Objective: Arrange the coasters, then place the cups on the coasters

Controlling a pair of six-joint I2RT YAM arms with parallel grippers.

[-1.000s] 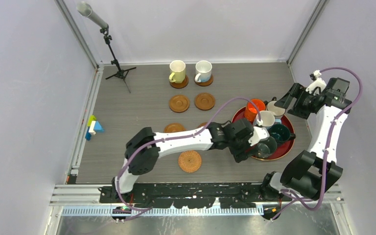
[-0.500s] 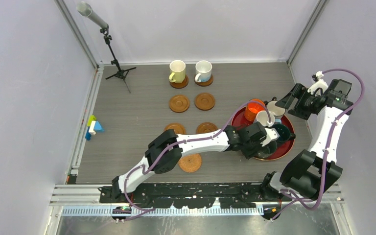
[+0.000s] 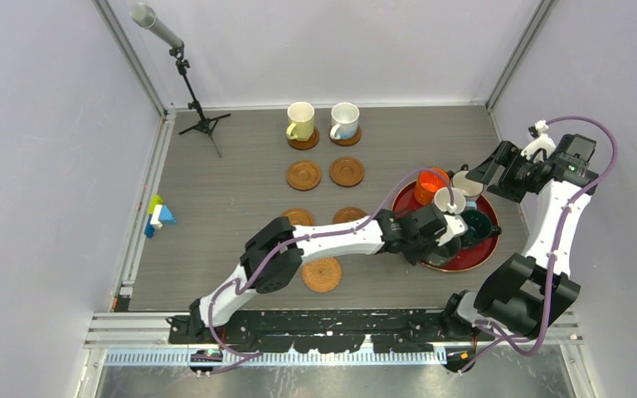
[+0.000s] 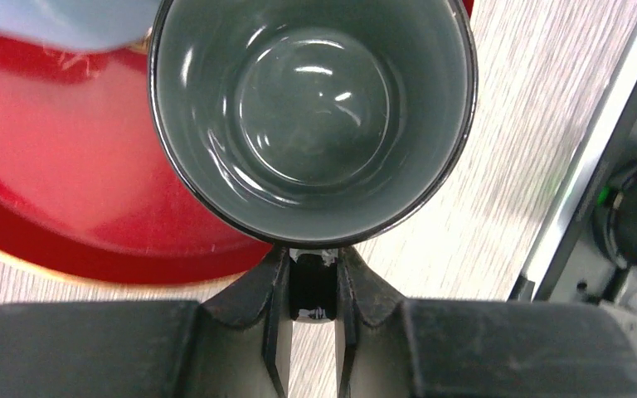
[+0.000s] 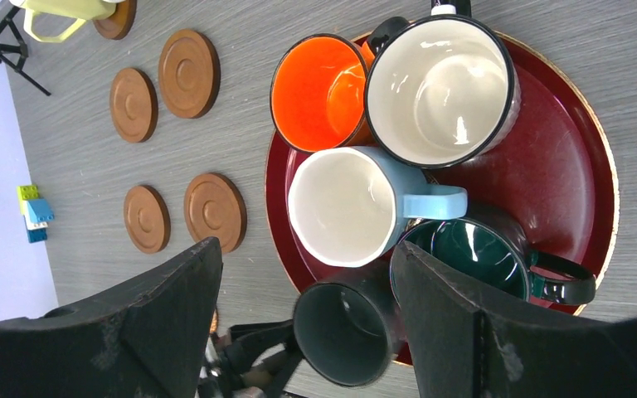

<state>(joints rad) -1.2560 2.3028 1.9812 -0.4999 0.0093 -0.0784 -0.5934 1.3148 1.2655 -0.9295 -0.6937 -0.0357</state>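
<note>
My left gripper [image 4: 313,261] is shut on the dark handle of the grey-teal cup [image 4: 311,116], which sits at the near rim of the red tray [image 3: 474,259]. On the tray stand the orange cup [image 5: 319,91], the cream cup [image 5: 440,87], the white-and-light-blue cup [image 5: 344,207] and the dark green cup [image 5: 469,253]. At the back, a pale yellow cup [image 3: 300,120] and a white cup [image 3: 344,118] each rest on a coaster. Several bare wooden coasters [image 3: 303,175] and one woven coaster [image 3: 321,274] lie on the table. My right gripper [image 5: 305,249] hangs open above the tray.
A microphone on a tripod [image 3: 192,95] stands at the back left. Small coloured toy blocks [image 3: 158,217] lie by the left rail. My left arm stretches across the near middle of the table, over the woven coaster's far side.
My left arm has reached further right to the tray, and its jaws have gone from open to shut on the grey-teal cup's handle. The right arm has barely moved.
</note>
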